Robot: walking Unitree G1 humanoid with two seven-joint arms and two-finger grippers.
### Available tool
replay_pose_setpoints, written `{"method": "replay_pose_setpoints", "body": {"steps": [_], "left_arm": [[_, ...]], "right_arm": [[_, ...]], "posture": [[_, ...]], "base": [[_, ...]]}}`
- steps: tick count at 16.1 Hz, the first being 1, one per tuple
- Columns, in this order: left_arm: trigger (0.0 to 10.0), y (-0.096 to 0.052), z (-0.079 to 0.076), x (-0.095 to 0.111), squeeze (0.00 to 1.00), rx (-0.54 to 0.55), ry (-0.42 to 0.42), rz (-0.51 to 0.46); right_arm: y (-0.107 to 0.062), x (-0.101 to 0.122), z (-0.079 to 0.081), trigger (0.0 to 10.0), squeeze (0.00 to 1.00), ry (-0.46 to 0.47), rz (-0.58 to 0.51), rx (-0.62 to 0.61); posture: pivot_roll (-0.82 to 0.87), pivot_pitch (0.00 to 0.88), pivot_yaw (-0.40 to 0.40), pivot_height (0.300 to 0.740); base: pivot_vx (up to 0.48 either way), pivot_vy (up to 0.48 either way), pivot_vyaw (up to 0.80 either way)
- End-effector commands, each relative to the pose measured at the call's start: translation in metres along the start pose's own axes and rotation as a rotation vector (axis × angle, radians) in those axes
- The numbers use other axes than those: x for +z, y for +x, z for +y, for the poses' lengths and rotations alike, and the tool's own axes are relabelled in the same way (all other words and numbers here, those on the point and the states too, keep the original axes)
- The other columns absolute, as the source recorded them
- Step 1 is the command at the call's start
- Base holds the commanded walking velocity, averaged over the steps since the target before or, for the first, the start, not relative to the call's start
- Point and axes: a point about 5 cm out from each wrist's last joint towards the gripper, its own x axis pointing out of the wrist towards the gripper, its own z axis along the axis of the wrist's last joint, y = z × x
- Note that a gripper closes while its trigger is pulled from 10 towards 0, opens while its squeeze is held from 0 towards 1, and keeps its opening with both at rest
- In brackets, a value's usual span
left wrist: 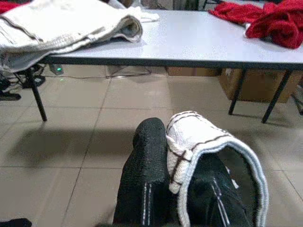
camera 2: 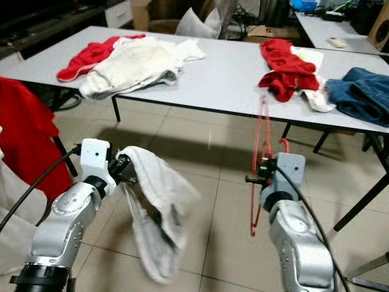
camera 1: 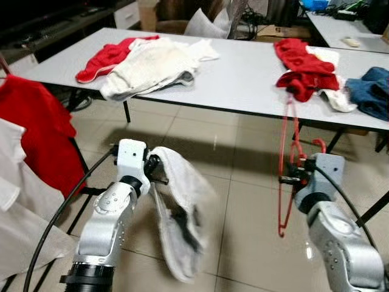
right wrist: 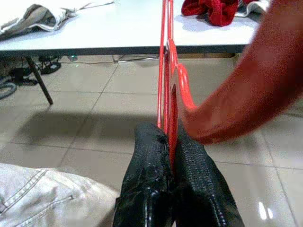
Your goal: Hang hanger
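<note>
My right gripper (camera 1: 287, 178) is shut on a red plastic hanger (camera 1: 288, 159), which stands upright on edge in front of the table; its hook (camera 1: 318, 143) curls beside the wrist. In the right wrist view the fingers (right wrist: 147, 156) pinch the hanger's bars (right wrist: 166, 75). My left gripper (camera 1: 159, 176) is shut on a white garment (camera 1: 182, 213) that droops toward the floor, blurred. The left wrist view has the garment's hem (left wrist: 199, 142) clamped between the fingers (left wrist: 147, 156).
A long grey table (camera 1: 243, 73) stands ahead, carrying a red-and-white clothes pile (camera 1: 143, 61), a red pile (camera 1: 304, 70) and blue jeans (camera 1: 374, 91). Red and white garments (camera 1: 30, 140) hang on a rack at my left. Tiled floor (camera 1: 243, 201) lies between.
</note>
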Motion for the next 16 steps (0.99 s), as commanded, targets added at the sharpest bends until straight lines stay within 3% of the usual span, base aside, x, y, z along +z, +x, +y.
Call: {"method": "replay_pose_setpoints", "body": {"steps": [1, 4, 11, 16], "left_arm": [[10.0, 0.000, 0.006, 0.017, 0.00, 0.011, 0.008, -0.077], [10.0, 0.001, 0.005, 0.017, 0.00, -0.002, 0.003, -0.080], [10.0, 0.002, 0.003, 0.019, 0.00, -0.022, 0.001, -0.086], [10.0, 0.004, 0.002, 0.021, 0.00, -0.026, 0.001, -0.094]], "right_arm": [[0.002, 0.005, 0.008, 10.0, 0.00, -0.012, -0.019, 0.033], [0.000, 0.007, 0.010, 10.0, 0.00, 0.012, -0.038, 0.057], [0.001, 0.011, 0.010, 10.0, 0.00, 0.010, -0.053, 0.065], [0.001, 0.016, 0.012, 10.0, 0.00, -0.001, -0.074, 0.091]], "posture": [[0.02, 0.000, 0.029, 0.740], [0.01, 0.000, 0.036, 0.740], [0.01, 0.000, 0.039, 0.740], [0.01, 0.000, 0.039, 0.740]], "base": [[0.000, 0.000, 0.00], [0.276, 0.000, 0.00], [0.314, 0.000, -0.79], [0.322, 0.000, 0.00]]}}
